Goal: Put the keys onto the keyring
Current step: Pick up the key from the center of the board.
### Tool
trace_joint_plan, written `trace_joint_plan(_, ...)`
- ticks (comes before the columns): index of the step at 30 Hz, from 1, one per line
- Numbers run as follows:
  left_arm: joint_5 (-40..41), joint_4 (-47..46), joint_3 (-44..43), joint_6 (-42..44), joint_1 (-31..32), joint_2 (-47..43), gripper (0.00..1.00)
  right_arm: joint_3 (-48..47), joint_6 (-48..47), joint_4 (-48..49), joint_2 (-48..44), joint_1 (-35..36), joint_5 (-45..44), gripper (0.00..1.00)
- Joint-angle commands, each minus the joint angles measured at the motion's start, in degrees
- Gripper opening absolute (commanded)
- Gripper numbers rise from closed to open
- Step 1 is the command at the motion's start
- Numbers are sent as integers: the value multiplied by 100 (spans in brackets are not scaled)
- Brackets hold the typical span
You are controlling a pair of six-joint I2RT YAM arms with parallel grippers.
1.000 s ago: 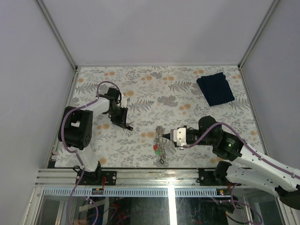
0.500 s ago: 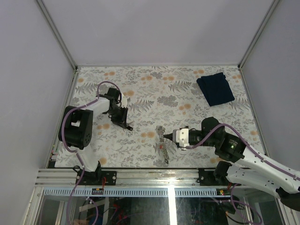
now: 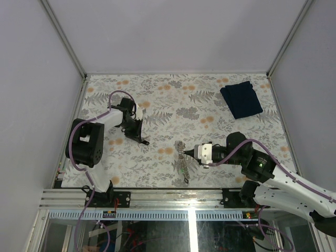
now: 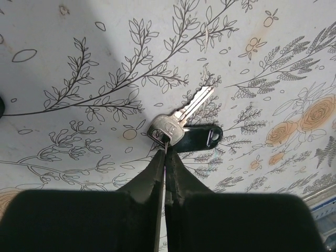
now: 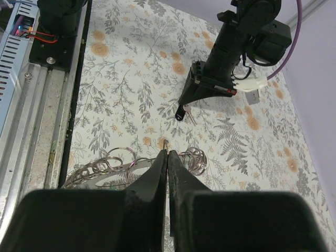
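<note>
The left arm (image 3: 105, 119) and right arm (image 3: 294, 185) are white with black joints, purple cables (image 3: 119, 93).

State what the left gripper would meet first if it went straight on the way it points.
The silver key, its head right at the left gripper's shut tips; contact looks likely.

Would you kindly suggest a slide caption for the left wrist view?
Left hand closed on the keys, a silver one overlapping a black fob, on the floral tablecloth.

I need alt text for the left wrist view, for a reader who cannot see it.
The left gripper, shut, pinches the head of a silver key that overlaps a black fob on a floral tablecloth.
</note>
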State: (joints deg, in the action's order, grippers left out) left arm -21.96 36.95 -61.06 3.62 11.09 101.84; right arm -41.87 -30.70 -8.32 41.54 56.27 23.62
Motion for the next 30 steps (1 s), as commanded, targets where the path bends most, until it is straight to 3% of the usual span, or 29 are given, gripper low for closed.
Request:
trace_joint_plan(1, -58, -323, -120, -150, -24, -249, 0, -23, 181, 490, -131, 56, -175, 0)
trace_joint_plan(10, 707, -377, -30, -184, 273, -1523, 0, -35, 395, 925, 248, 54, -513, 0)
trace_joint_plan(20, 2114, -655, 266, -273, 1657, -2774, 0, -243, 1040, 1530, 1103, 56, -1125, 0)
trace_joint_plan(30, 1922, -1455, 965, -511, 2322, -3845, 0, -584, 1601, 1080, 1544, 55, -1670, 0)
